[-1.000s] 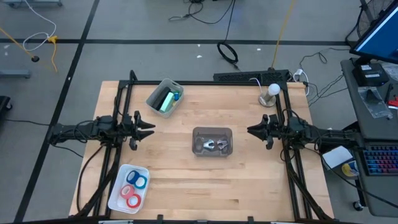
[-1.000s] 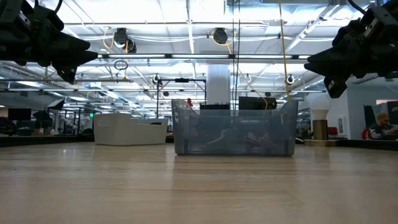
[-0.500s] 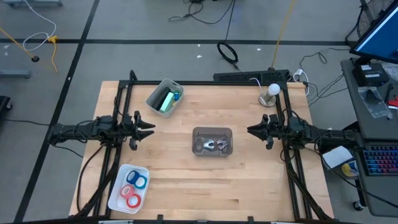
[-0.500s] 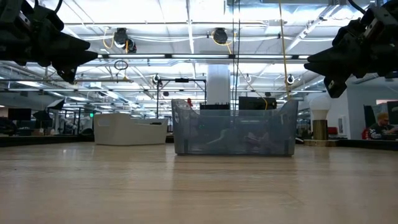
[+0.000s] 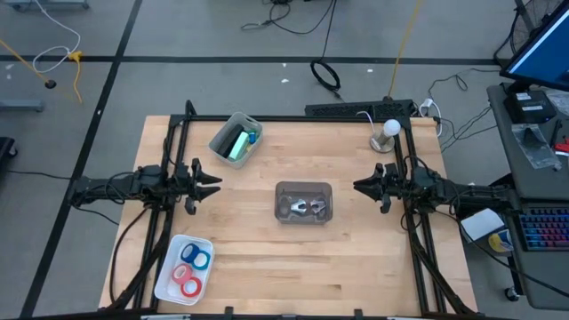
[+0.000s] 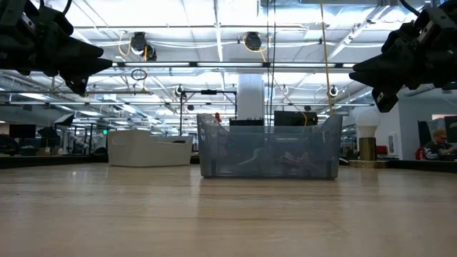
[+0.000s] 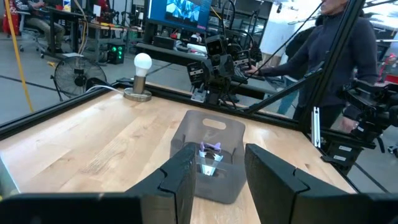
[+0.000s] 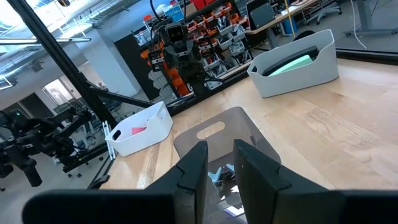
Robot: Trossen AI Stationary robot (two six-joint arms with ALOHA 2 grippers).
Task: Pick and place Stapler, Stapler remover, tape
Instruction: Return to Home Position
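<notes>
A clear grey bin [image 5: 303,202] sits mid-table and holds the metal and purple stapler remover [image 7: 209,149]. A white bin [image 5: 236,140] near the far left holds the green stapler [image 5: 236,145]. Another white bin [image 5: 185,267] at the near left holds red, pink-red and blue tape rolls [image 5: 191,271]. My left gripper [image 5: 213,182] hovers left of the grey bin, open, well above the table [image 6: 106,63]. My right gripper [image 5: 359,186] hovers right of the bin at the same height [image 6: 355,71], its fingers a little apart [image 8: 221,163].
A white bulb lamp [image 5: 386,133] stands at the far right corner of the table. Black frame rails [image 5: 174,169] run along both sides. Bare wood lies around the grey bin and along the near edge. A person [image 7: 333,56] stands beyond the table's right side.
</notes>
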